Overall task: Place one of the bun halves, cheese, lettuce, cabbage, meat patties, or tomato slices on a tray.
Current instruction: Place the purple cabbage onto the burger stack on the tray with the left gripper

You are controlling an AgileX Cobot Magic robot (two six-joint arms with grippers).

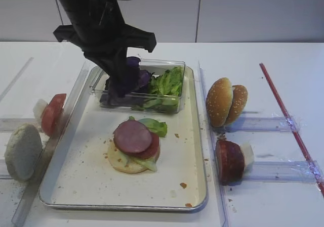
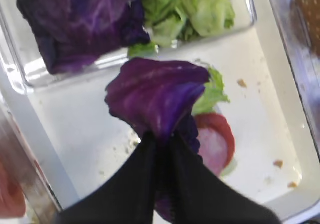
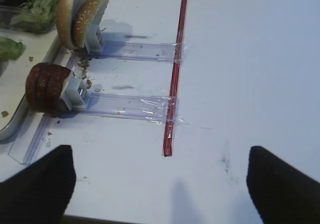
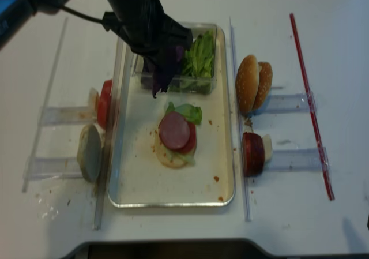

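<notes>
Far left on the desk (image 1: 283,196) I noted a pale bun half (image 1: 22,151) and red slices (image 1: 52,114) standing in clear racks, just outside the tray (image 1: 76,196).

The left gripper (image 2: 162,136) had its jaws pinched shut on a purple cabbage leaf (image 2: 152,97). The leaf hung clear above the tray, between the clear plastic box (image 1: 172,108) of greens at the tray's far end and the stack (image 1: 134,146) mid-tray: pale bun base, lettuce (image 1: 154,126), tomato slice, pinkish patty (image 1: 132,136) on top.

Risks as I judged them: the grip sat on one edge of a floppy leaf, so it could slip out or fold on release and land beside the stack. A low descent could nudge the patty off the tomato. The dangling leaf could also catch the box rim.

Pose: the left arm reached in from the far left and pointed steeply down over the near edge of the box.

Right of the tray, sesame bun halves (image 1: 226,101) and dark patties (image 1: 231,161) stood in racks. The right gripper (image 3: 160,184) hovered over bare desk, fingers spread wide, holding nothing.
</notes>
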